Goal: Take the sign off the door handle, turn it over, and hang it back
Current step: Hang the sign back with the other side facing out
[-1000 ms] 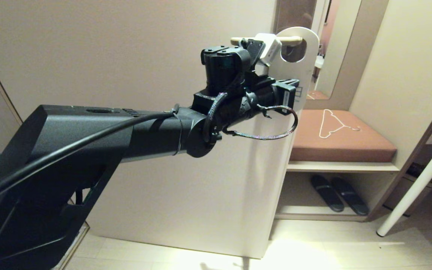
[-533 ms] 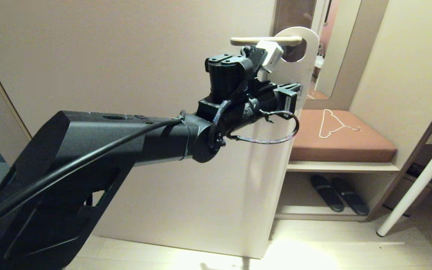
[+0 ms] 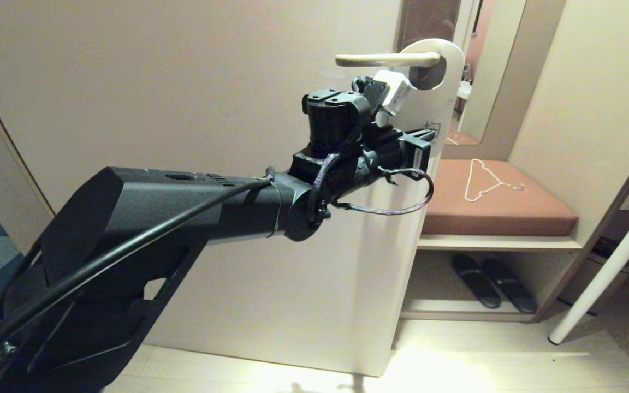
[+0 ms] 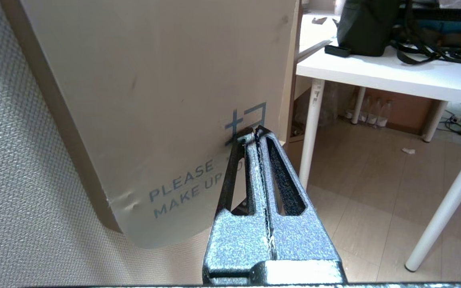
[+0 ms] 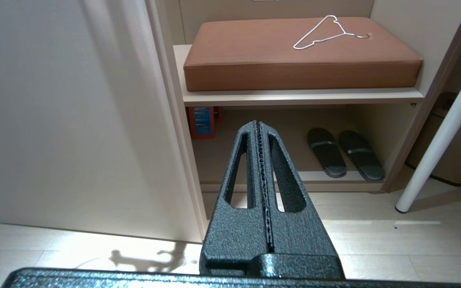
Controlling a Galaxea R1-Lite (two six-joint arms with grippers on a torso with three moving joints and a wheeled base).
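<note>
Sign [image 3: 448, 93] hangs on door handle [image 3: 385, 59]; left gripper [image 4: 250, 134] clenched, empty, at sign; right gripper [image 5: 259, 124] clenched, empty; brown bench cushion [image 3: 497, 204] beside beige door [image 3: 183, 109].

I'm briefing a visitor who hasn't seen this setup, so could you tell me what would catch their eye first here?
The left arm fills the head view, its left gripper shut and empty at the sign, a white hanger reading "PLEASE MAKE UP" that hangs on the door handle. To the right, a white wire hanger lies on a brown cushion.
</note>
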